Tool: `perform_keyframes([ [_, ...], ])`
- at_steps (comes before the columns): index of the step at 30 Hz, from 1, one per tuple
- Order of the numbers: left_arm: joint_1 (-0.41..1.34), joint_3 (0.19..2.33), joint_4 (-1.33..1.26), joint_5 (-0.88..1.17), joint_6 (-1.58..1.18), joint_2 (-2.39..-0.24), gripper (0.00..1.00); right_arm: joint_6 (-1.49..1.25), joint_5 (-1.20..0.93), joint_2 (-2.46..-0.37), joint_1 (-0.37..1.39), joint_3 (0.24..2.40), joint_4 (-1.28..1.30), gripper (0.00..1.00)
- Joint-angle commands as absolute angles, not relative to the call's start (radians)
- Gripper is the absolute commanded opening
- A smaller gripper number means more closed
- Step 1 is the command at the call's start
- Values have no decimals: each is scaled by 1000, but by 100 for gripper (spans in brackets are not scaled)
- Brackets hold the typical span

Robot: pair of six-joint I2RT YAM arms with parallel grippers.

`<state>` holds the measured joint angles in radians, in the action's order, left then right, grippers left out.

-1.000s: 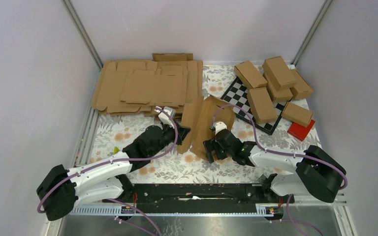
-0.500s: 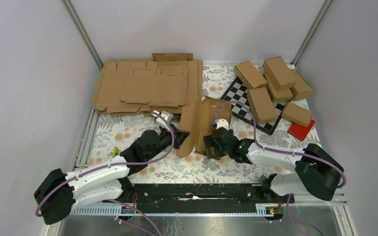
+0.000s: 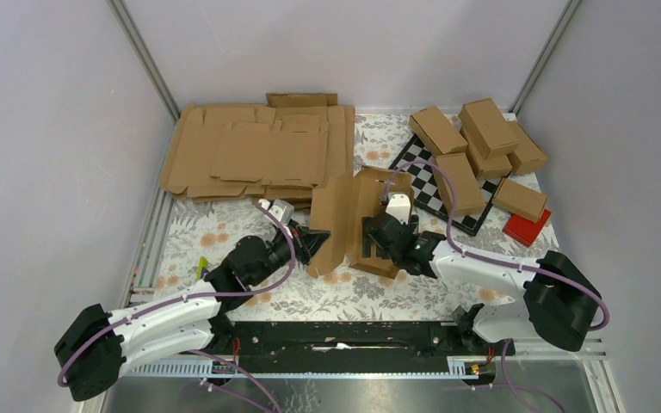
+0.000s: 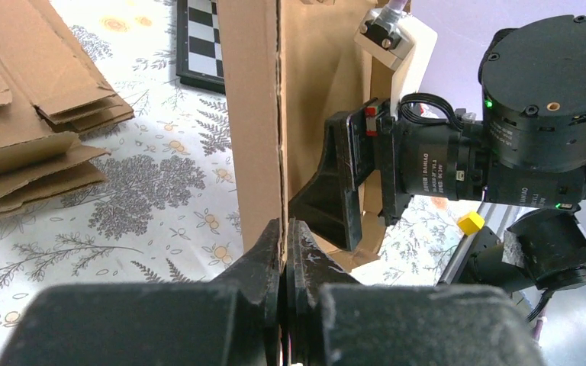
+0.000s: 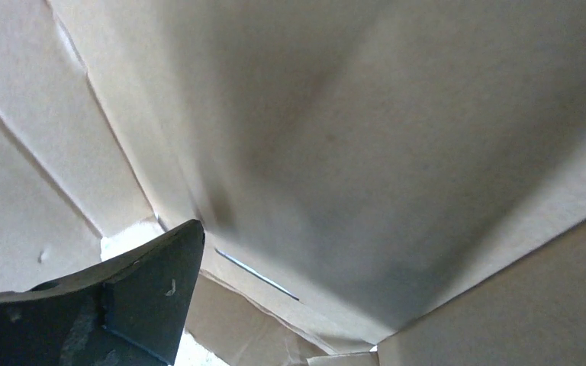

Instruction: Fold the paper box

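The paper box [image 3: 349, 215] is a brown cardboard die-cut piece standing partly folded on the floral table at the centre. My left gripper [image 3: 313, 238] is shut on the near edge of its left panel; in the left wrist view the jaws [image 4: 284, 232] pinch that upright panel [image 4: 252, 114] edge-on. My right gripper [image 3: 380, 247] is open and reaches into the box from the right, against its inner wall. In the right wrist view cardboard [image 5: 397, 137] fills the frame and only one finger [image 5: 130, 293] shows, at lower left.
A thick pile of flat cardboard blanks [image 3: 258, 155] lies at the back left. Several folded cartons [image 3: 473, 155] sit at the back right on and around a checkered board [image 3: 420, 176], with a red box [image 3: 527, 229] beside them. Walls close in on both sides.
My left arm has barely moved, still pinching the panel. My right gripper has moved farther away, and higher. The box is spread a little wider open.
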<state>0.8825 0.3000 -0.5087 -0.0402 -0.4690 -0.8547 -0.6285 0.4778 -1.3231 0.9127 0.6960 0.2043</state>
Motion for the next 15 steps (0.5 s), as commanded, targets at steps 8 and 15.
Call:
perform_keyframes([
  [8, 898, 340, -539, -82, -399, -843, 0, -716, 671, -1207, 926, 704, 287, 100],
  [15, 902, 347, -522, -111, -365, -855, 0, -707, 655, -1105, 927, 646, 280, 91],
])
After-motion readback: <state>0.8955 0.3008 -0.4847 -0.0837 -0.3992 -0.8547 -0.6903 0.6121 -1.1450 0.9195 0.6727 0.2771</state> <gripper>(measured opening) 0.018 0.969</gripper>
